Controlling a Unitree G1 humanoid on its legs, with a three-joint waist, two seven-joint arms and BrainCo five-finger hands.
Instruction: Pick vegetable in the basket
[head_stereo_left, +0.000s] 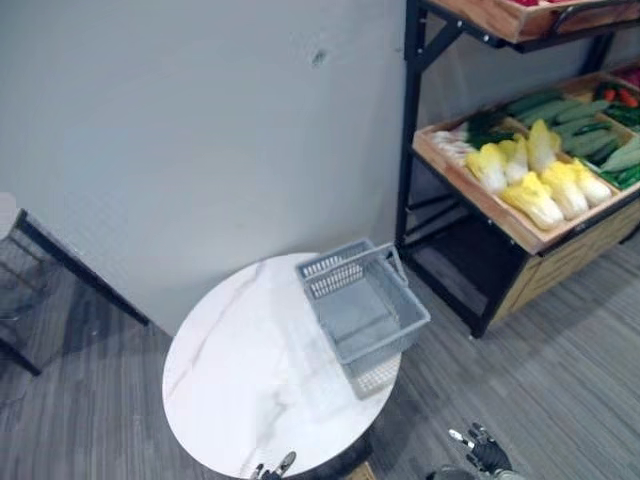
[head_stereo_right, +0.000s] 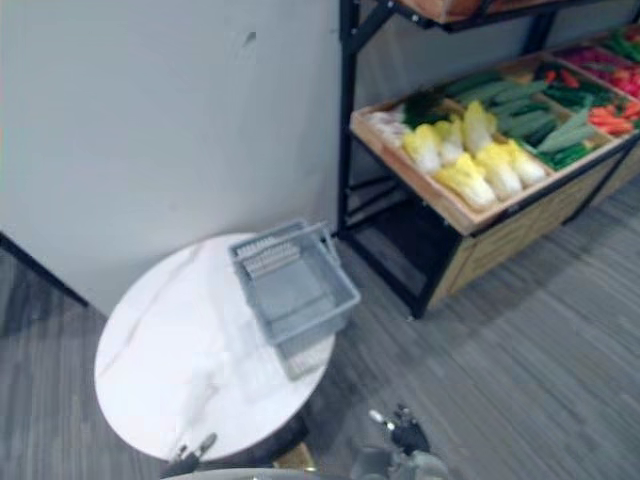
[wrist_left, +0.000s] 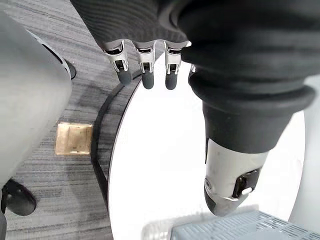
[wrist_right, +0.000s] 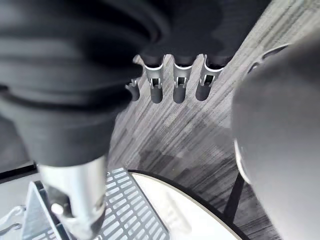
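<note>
We count one grey plastic mesh basket (head_stereo_left: 365, 310) on the round white marble table (head_stereo_left: 240, 390), six yellow-white napa cabbages (head_stereo_left: 535, 200) close together in the wooden rack tray (head_stereo_left: 480, 207), left wrist view adds a square brass floor plate (wrist_left: 74, 139), left hand (wrist_left: 143, 75) and right hand (wrist_right: 180, 86) fingers straight, holding nothing

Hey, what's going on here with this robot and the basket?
Nothing is picked yet. The grey basket sits empty on the round white table. The left hand and right hand hang low and open, holding nothing. The vegetables, cabbages and cucumbers among them, lie on the shelf to the right.
</note>
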